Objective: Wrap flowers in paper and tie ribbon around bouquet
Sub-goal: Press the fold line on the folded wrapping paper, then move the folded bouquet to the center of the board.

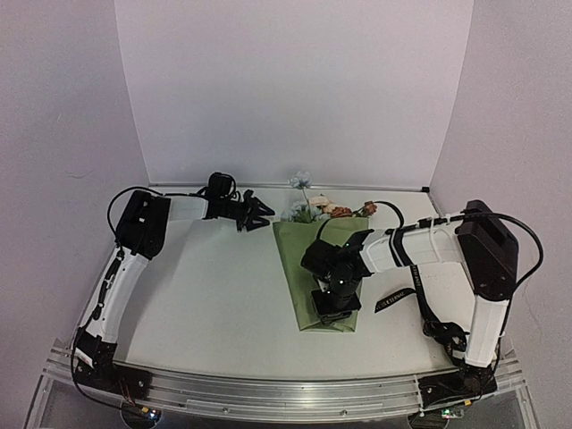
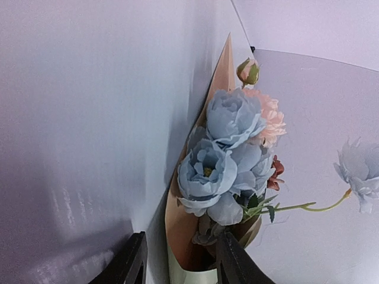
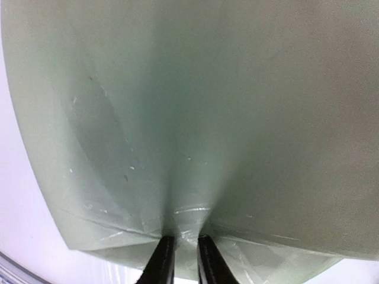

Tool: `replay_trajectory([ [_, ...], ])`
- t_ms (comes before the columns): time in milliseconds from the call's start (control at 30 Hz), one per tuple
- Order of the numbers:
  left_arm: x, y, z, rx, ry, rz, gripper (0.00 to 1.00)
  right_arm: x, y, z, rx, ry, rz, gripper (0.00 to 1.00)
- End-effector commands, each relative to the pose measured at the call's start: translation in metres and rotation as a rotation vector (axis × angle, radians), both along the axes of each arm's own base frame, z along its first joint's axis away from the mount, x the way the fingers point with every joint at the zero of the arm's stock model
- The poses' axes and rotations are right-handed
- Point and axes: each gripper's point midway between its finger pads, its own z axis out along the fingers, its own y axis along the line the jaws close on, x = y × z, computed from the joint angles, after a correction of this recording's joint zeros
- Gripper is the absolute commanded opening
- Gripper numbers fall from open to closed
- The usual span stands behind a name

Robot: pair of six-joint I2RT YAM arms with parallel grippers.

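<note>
The bouquet lies on the table as a cone of olive-green paper, its narrow end toward me. The flowers, blue, cream, pink and rust, stick out of the wide far end. One blue bloom stands apart behind them. My right gripper is low on the cone, and in the right wrist view it is shut on a puckered fold of the paper. My left gripper is at the cone's far left corner. It is open, with the tan inner side of the paper and the blue blooms in front of it. The black ribbon lies right of the cone.
White walls close the table on the left, back and right. The metal rail with both arm bases runs along the near edge. The right arm's forearm reaches across above the ribbon.
</note>
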Motion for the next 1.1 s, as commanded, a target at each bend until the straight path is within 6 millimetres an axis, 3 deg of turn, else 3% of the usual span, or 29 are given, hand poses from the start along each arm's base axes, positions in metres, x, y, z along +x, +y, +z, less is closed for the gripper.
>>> replay_trajectory([
  [0,0.006,0.003,0.056,0.011,-0.13,-0.018,0.45,0.005,0.02,0.057,0.138,-0.019,-0.013,0.24],
  [133,-0.003,0.01,0.09,0.049,-0.203,-0.023,0.5,0.02,0.024,0.097,0.232,-0.076,-0.055,0.39],
  [233,-0.018,0.019,0.102,0.081,-0.213,-0.019,0.52,0.031,0.001,0.109,0.226,-0.135,-0.114,0.52],
  [367,-0.046,0.03,0.113,0.12,-0.216,-0.014,0.53,0.043,-0.038,0.093,0.195,-0.124,-0.216,0.68],
  [567,-0.103,0.039,0.094,0.169,-0.16,-0.043,0.53,0.062,-0.05,0.061,0.209,-0.079,-0.272,0.82],
  [800,-0.146,0.036,0.087,0.17,-0.134,-0.078,0.52,0.084,-0.047,0.026,0.282,-0.028,-0.391,0.8],
  [1067,-0.159,0.04,0.078,0.183,-0.106,-0.089,0.51,0.113,-0.042,0.01,0.317,-0.031,-0.433,0.52],
])
